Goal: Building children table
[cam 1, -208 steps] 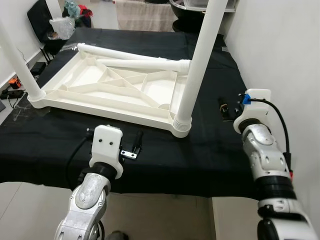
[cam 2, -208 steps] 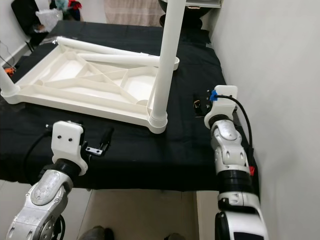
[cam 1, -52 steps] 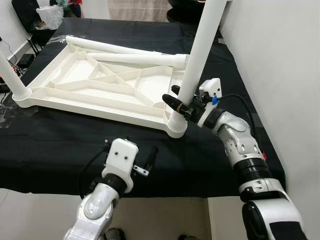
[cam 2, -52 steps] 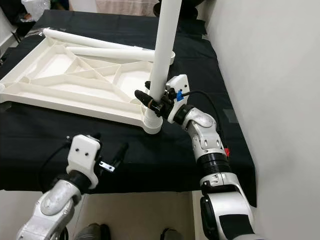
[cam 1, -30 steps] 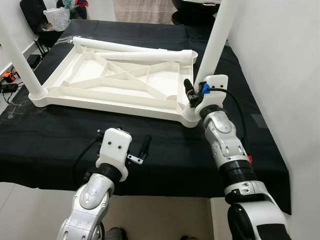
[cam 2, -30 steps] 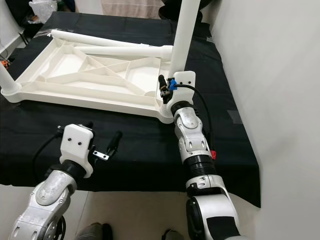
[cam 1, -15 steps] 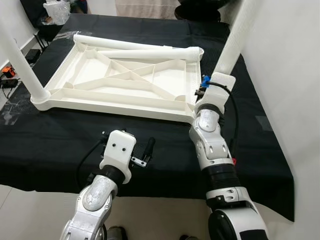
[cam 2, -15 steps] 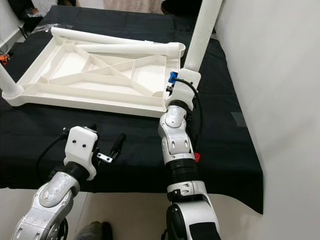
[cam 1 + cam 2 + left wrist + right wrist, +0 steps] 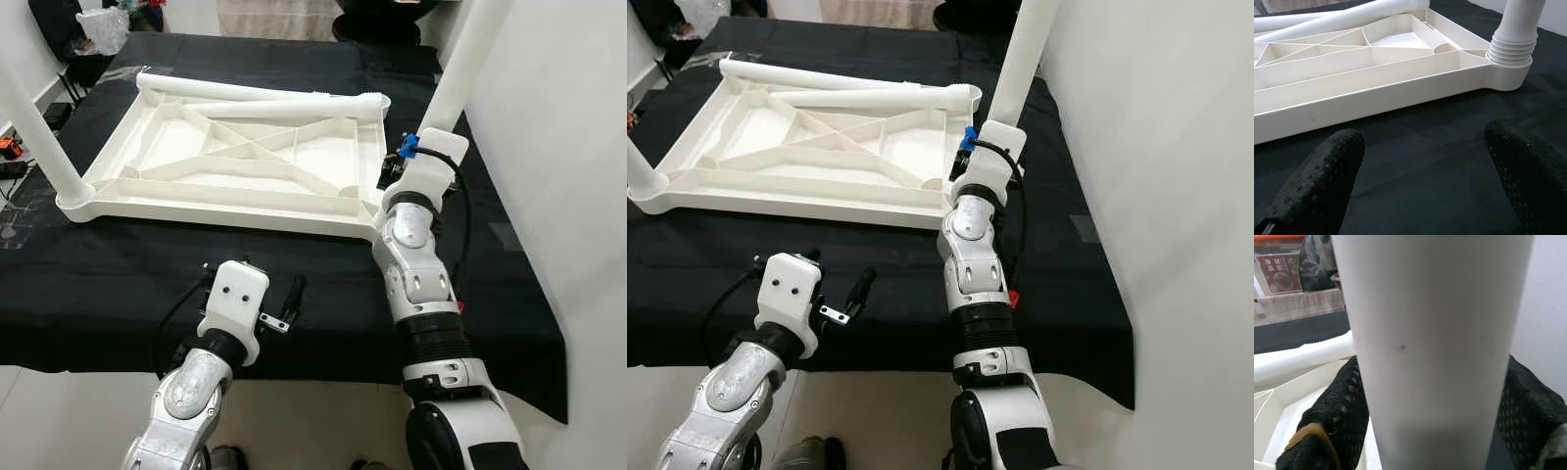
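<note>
White table leg [image 9: 468,61] upright, leaning rightward; right hand [image 9: 1425,431] gripping base.

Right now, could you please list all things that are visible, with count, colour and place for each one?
Table top: one, white, lying upside down on the black cloth, ribs facing up.
Fitted legs: two, white; one standing at the near right corner, one at the near left corner.
Loose legs: two, white, lying along the far edge of the table top.
Black cloth: one, black, covering the work surface.
Plastic bag: one, clear, far left, beyond the cloth.
Wall: white, on the right.
Left gripper: black fingers, open, over the cloth near the front edge.
Right gripper: black fingers on both sides of the near right leg, shut on it.
</note>
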`<state>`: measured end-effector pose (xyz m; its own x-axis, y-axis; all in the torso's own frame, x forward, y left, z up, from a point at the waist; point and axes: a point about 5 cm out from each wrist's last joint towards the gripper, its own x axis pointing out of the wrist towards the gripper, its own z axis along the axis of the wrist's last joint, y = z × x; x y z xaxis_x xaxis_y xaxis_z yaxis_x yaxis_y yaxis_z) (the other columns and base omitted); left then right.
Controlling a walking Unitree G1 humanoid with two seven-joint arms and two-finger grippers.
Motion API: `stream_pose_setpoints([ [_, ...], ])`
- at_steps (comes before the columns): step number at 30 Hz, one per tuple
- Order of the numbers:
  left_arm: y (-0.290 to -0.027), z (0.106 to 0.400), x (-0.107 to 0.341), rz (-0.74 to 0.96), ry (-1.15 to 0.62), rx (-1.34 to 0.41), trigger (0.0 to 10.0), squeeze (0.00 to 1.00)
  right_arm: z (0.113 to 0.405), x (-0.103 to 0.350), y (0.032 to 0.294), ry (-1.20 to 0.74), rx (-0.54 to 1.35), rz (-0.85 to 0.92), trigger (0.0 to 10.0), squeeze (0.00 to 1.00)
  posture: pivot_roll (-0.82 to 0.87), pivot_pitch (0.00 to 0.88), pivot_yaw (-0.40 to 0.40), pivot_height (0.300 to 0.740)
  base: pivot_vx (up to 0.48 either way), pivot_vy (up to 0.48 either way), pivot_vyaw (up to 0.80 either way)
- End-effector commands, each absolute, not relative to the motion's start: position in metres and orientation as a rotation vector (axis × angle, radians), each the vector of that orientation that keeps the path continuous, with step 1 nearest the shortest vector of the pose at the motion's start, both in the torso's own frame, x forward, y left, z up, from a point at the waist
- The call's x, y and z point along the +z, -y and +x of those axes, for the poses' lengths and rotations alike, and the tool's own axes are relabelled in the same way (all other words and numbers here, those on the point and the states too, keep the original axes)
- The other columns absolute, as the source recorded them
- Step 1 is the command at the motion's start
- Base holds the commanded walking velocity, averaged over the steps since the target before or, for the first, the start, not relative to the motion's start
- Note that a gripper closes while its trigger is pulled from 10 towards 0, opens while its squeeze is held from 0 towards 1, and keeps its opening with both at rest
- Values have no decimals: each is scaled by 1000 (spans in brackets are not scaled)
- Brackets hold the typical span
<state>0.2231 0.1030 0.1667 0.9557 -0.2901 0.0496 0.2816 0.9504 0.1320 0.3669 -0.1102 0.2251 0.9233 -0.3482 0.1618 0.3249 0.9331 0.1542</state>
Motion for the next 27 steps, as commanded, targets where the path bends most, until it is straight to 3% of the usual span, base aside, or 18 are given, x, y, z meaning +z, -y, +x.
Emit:
stream_pose_setpoints([
  [1,-101,222,163,124,59,-296,10000,0,364,220,96,151,-272,152,10000,0,63,120,-80,740,0,0,0],
  [12,-100,223,163,125,65,-293,10000,0,367,209,101,165,-16,141,10000,0,60,123,-83,740,0,0,0],
  [20,-100,224,165,123,75,-292,10000,0,379,203,135,177,215,248,10000,0,61,129,-85,740,0,0,0],
  [27,-100,224,166,122,78,-290,10000,0,389,215,144,169,455,285,10000,0,64,129,-85,740,0,0,0],
])
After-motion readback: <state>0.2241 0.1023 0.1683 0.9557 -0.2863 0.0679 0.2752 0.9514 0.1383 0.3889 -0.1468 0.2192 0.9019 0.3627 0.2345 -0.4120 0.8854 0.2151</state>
